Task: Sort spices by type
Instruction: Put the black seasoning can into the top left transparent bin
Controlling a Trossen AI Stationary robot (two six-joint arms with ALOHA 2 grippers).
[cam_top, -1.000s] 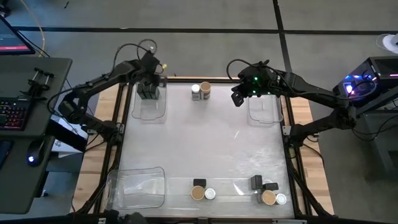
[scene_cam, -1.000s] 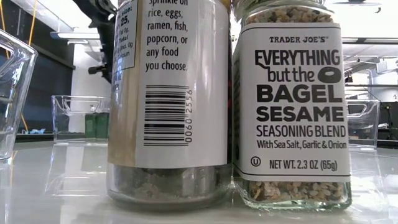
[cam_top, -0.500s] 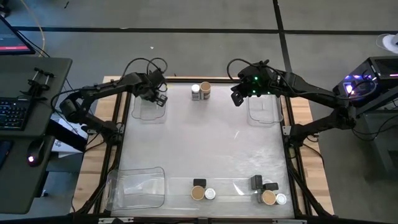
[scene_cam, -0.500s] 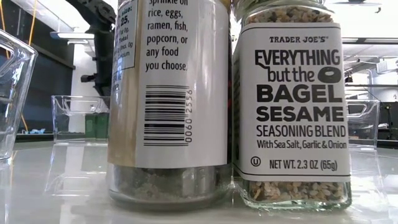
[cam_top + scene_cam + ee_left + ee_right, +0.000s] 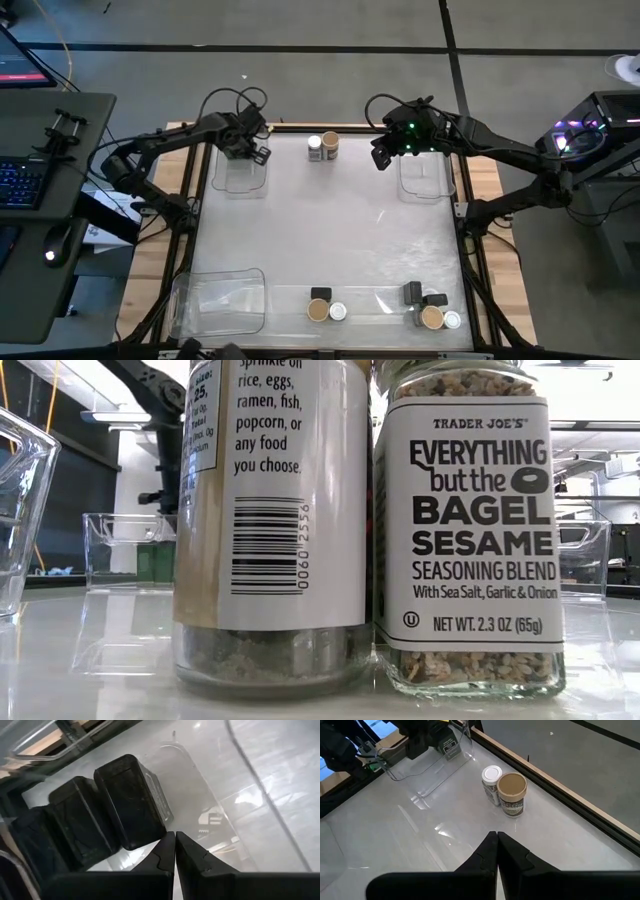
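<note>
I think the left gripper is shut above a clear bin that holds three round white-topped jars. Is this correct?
Not quite. The left gripper is shut above the clear bin, but the bin holds three black boxy containers, not round white-topped jars. The left wrist view shows them side by side in it. The only white-topped jar near there stands on the table beside a tan-topped jar.

In the low view, two spice jars (image 5: 270,530) are cut off by the top edge, hiding their lids. In the left wrist view, the third black box (image 5: 30,840) is partly hidden by the gripper.
</note>
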